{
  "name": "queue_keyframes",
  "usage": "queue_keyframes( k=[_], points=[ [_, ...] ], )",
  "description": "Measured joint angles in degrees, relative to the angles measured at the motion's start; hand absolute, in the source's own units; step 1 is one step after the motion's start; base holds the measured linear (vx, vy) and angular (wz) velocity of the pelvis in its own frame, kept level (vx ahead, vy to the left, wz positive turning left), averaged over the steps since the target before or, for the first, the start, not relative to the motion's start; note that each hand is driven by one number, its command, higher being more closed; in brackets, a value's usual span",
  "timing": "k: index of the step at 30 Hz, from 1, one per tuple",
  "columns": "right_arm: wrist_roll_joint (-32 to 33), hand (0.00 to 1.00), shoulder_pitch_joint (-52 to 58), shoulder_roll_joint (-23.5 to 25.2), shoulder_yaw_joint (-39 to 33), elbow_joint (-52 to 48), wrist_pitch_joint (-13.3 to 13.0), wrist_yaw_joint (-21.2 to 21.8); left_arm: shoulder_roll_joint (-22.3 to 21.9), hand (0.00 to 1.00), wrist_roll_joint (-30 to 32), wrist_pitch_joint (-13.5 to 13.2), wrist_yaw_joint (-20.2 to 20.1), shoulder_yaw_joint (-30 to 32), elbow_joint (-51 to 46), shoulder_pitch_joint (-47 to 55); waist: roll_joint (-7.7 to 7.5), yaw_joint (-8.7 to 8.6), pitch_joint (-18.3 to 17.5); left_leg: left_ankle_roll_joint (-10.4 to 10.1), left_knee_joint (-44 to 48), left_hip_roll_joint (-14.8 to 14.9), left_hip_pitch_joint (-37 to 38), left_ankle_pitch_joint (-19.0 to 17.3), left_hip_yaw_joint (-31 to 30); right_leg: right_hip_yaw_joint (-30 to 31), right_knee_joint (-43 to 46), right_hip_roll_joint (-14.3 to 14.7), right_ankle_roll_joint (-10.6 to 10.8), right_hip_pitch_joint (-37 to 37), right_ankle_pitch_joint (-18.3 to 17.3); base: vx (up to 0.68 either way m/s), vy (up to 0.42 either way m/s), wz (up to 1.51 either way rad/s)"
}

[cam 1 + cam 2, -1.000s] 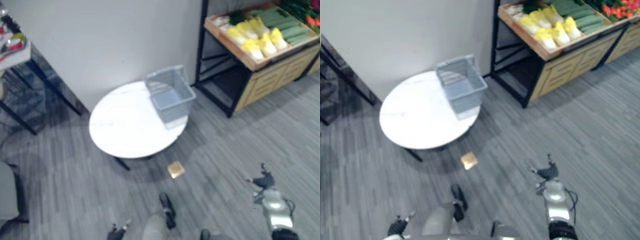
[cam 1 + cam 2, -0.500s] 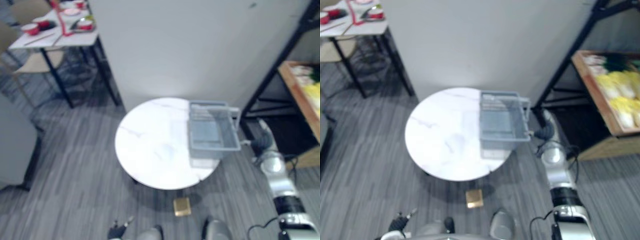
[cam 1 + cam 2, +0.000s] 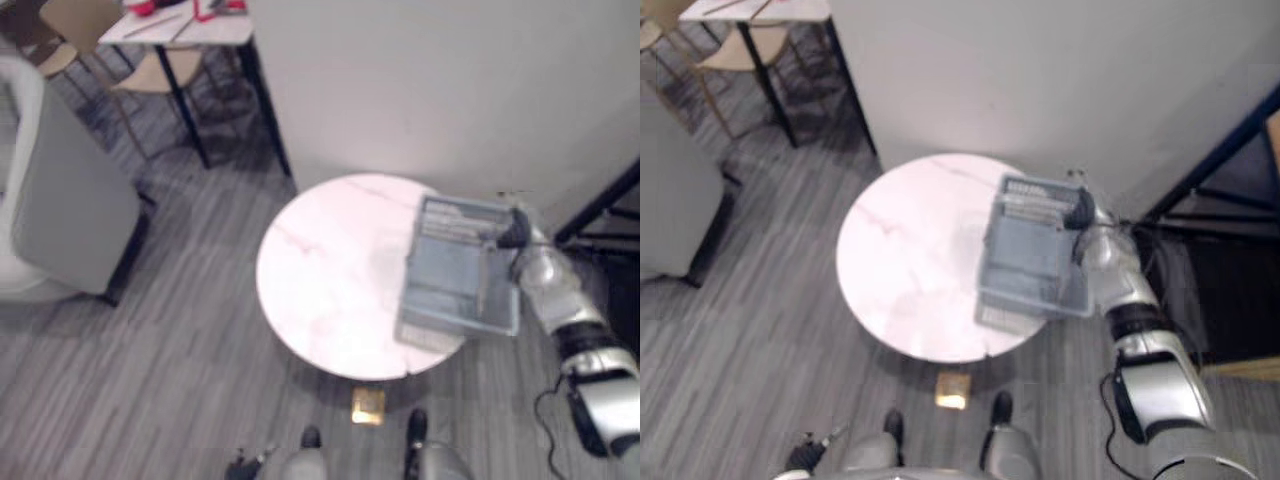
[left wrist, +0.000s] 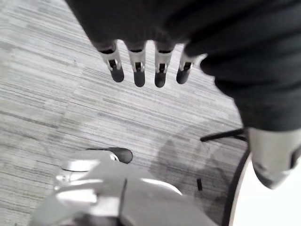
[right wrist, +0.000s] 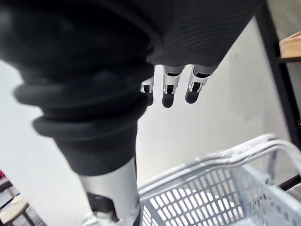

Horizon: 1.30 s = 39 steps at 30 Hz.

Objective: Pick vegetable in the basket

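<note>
since half a second ago the whole view has swung, so the camera has moved. measured against the basket (image 3: 452, 292), the right hand (image 3: 515, 232) has gone from beside its right wall to its far right corner.

1. position: the basket stands on the right part of the round table (image 3: 330, 290). its long axis runs from far to near.
2. contents: the basket is empty, and neither hand holds a vegetable.
3. right hand: its fingers (image 5: 168, 89) are straight and spread, above the rim and holding nothing. we cannot tell if the palm touches the rim.
4. left hand (image 4: 137, 66): it hangs low over the floor, well apart from the table, with its fingers straight.
5. direction: we judge the produce to lie on the robot's right, past the black frame (image 3: 600, 205), where a wooden edge (image 5: 291, 44) shows. the right arm is the nearer one.
</note>
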Motion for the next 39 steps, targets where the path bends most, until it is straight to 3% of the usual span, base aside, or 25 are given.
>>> queue_keyframes(
  k=[3, 6, 12, 13, 19, 26, 29, 33, 35, 39],
  points=[
    [-0.82, 0.0, -5.6, -0.97, 1.79, 5.0, -0.48, 0.16, -0.1, 0.0, -0.14, -0.11, 0.3, -0.09, -0.13, -0.07, 1.14, 0.47, 2.1, -0.17, -0.09, -0.45, -2.38, 0.76, -1.48, -1.36, -1.61, -0.39, -0.13, -0.67, 1.25, 0.01, 0.008, 0.28],
    [-1.6, 0.0, -9.6, -1.95, 2.2, 8.96, -0.56, 0.16, -0.37, 0.0, -0.17, -0.34, 0.96, -0.96, -0.3, -0.17, 1.27, 0.76, 3.74, -0.11, -0.82, -0.53, -4.0, 1.6, -2.44, -2.63, -2.11, -0.47, -0.42, -1.7, 1.73, -0.01, -0.019, 0.22],
    [-1.56, 0.0, -20.02, -8.03, 4.15, 16.39, -0.82, -0.22, -0.01, 0.0, -2.4, -2.09, 1.05, -3.18, -2.59, -1.95, 3.05, 0.74, 7.9, -0.16, -2.09, -0.91, -8.31, 3.89, -4.1, -3.96, -3.08, -0.75, -0.92, -5.16, 3.27, -0.04, -0.006, 0.15],
    [-1.57, 1.0, -21.59, -9.63, 4.48, 17.97, -0.82, -0.14, 0.27, 0.0, -2.41, -2.29, 1.05, -4.06, -2.58, -2.91, 3.74, 0.8, 8.87, -0.23, -2.17, -0.92, -9.18, 4.27, -4.53, -4.27, -3.13, -0.76, -1.02, -5.76, 3.45, -0.05, -0.017, 0.17],
    [-1.8, 1.0, -24.85, -14.07, 4.55, 20.53, -1.62, -0.06, 0.51, 0.0, -2.49, -2.49, 0.88, -7.16, -3.87, -3.95, 5.7, 0.6, 10.46, -0.26, -3.54, -0.86, -11.71, 5.87, -4.97, -4.45, -4.1, -0.48, -1.41, -8.37, 4.67, -0.03, -0.008, 0.03],
    [-1.48, 1.0, -22.3, -13.74, 4.2, 20.05, -1.35, 1.59, 0.56, 0.0, -2.48, -2.37, 0.22, -7.99, -3.79, -4.41, 5.7, 0.82, 10.46, -0.22, -4.14, -0.87, -8.23, 5.82, -3.59, -3.04, -4.13, -0.34, -1.38, -5.99, 4.69, 0.01, 0.012, -0.09],
    [-1.09, 1.0, -15.03, -12.35, 1.02, 14.03, -0.57, 1.53, 0.41, 0.0, -2.44, -2.38, -0.18, -8.05, -4.32, -5.75, 5.17, 0.36, 10.41, -0.07, -4.13, -0.94, -4.76, 5.01, -2.2, -1.68, -4.13, -0.28, -1.37, -3.36, 4.69, 0.01, 0.023, -0.24],
    [0.01, 1.0, -0.06, -7.96, -4.61, -1.03, 0.18, 1.37, 0.82, 0.0, -2.12, -2.31, -0.33, -8.58, -5.75, -5.93, 2.89, -1.33, 10.1, -0.03, -4.0, -0.96, -0.26, 3.69, 1.48, 1.93, -4.12, 0.16, -1.21, -1.03, 4.71, -0.01, 0.01, -0.49],
    [2.13, 1.0, 10.29, -5.31, -8.8, -9.8, 0.14, 1.38, 2.2, 0.0, -1.32, -2.02, -0.51, -8.5, -5.82, -5.91, 0.44, -3.52, 8.79, 0.07, -3.99, -0.92, 1.29, 3.1, 3.61, 4.07, -4.12, 0.59, -1.08, -0.85, 4.75, 0.0, -0.006, -0.49],
    [5.44, 1.0, 25.06, -2.0, -19.48, -18.2, 0.44, 1.18, 2.78, 0.0, 0.64, -1.11, -2.23, -8.5, -5.07, -7.19, -2.69, -6.86, 6.15, 0.08, -3.61, -1.01, 3.82, 1.9, 6.74, 6.95, -2.76, 0.9, -0.48, -0.58, 4.31, 0.01, 0.008, -0.42]
  ],
)
